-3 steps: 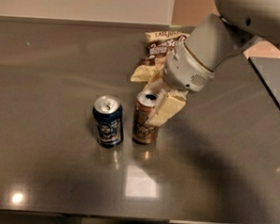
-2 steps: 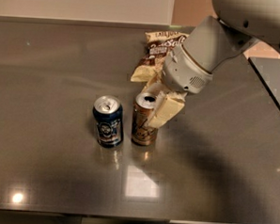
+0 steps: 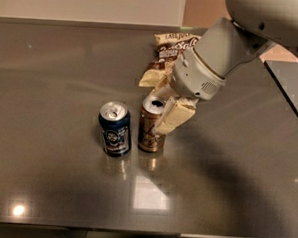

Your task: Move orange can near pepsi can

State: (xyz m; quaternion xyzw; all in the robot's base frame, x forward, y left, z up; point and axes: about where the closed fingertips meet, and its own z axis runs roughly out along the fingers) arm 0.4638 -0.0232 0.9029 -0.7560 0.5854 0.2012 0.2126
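Observation:
The orange can (image 3: 151, 126) stands upright on the dark table (image 3: 60, 186), tan-brown with a silver top. The pepsi can (image 3: 114, 129) stands upright just to its left, dark blue with a round logo; a narrow gap separates them. My gripper (image 3: 162, 99) comes down from the upper right and straddles the top of the orange can. One cream finger (image 3: 174, 117) lies against the can's right side. The other finger (image 3: 151, 80) sits behind the can, apart from it. The jaws look open.
A chip bag (image 3: 170, 52) lies behind the cans, partly hidden by my wrist (image 3: 198, 78). A dark panel (image 3: 293, 88) lies at the table's right edge. The table's front edge runs along the bottom of the view.

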